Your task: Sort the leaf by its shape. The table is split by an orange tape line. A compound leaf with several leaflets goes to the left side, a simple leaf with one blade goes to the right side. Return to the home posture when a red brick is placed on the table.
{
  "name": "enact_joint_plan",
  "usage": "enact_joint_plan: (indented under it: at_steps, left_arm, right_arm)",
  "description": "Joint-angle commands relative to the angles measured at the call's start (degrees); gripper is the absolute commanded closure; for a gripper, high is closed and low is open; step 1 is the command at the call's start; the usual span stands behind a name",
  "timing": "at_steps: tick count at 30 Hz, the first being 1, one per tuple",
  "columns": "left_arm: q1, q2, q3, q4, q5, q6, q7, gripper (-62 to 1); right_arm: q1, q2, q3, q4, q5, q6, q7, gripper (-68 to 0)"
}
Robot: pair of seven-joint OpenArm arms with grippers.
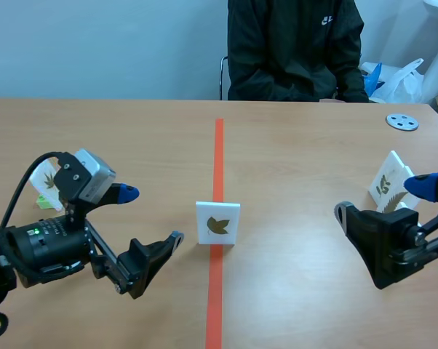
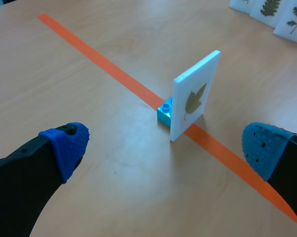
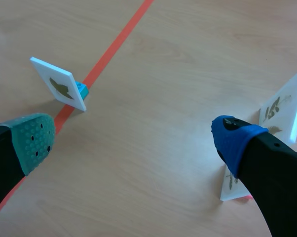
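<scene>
Farthest left of the orange tape line [image 1: 219, 145], a white card printed with a brownish leaf [image 1: 47, 180] stood on the table [image 1: 132, 131], partly hidden behind the left arm. Nearer the line, still on its left side, the left claw [image 1: 149, 216] hung low over the wood with its fingers spread wide and nothing between them; one blue pad [image 2: 67, 145] showed in its wrist view, well short of the line.

Squarely on the line stood the leaf card [image 1: 217, 222], a white plate held upright with its printed face toward the robot. Its leaf was olive-brown and looked like one lobed blade. A small cyan brick [image 2: 165, 111] sat on the line touching the card's back and propped it up. Neither claw touched the card.

Right of the line, the right claw [image 3: 133, 139] was also released, one grey-green pad and one blue pad far apart and empty. Just beyond it, farther from the line, several more white cards [image 1: 390, 182] stood close together, bearing feathery sprigs of many leaflets. Farther right and toward the table's far edge lay a grey disc [image 1: 401, 121]. Beyond the line's far end sat a person in a dark jacket [image 1: 295, 51].
</scene>
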Motion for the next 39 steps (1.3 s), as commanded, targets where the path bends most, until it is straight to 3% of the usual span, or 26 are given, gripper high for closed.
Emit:
enact_joint_plan:
  at_steps: [1, 20, 30, 33, 39]
  left_arm:
    - [-2.47, 0.55, 1.57, -0.28, -0.28, -0.07, -1.55, -62.3]
    - [-20.81, 5.70, 21.05, -22.69, 1.88, 0.26, -9.75, -62.3]
    - [-22.77, 11.43, 22.97, -27.74, 1.90, 0.59, -10.21, -62.2]
    - [-22.77, 11.74, 22.97, -27.78, 2.10, 0.59, -10.25, -54.7]
    - [-22.77, 11.69, 22.97, -28.44, 2.05, 3.48, -10.23, -49.1]
  right_arm:
    - [0.52, 0.15, 0.70, 0.26, 0.46, -0.31, 0.81, -67.9]
    - [0.52, 0.15, 3.37, 0.26, 0.31, -0.87, 0.81, -67.9]
    - [0.52, 0.15, 3.72, 0.26, 0.31, -0.85, 0.81, -67.9]
    - [0.52, 0.15, 3.72, 0.26, 0.31, -0.85, 0.81, -67.9]
    - [0.52, 0.15, 3.72, 0.26, 0.74, -0.83, 0.81, -67.9]
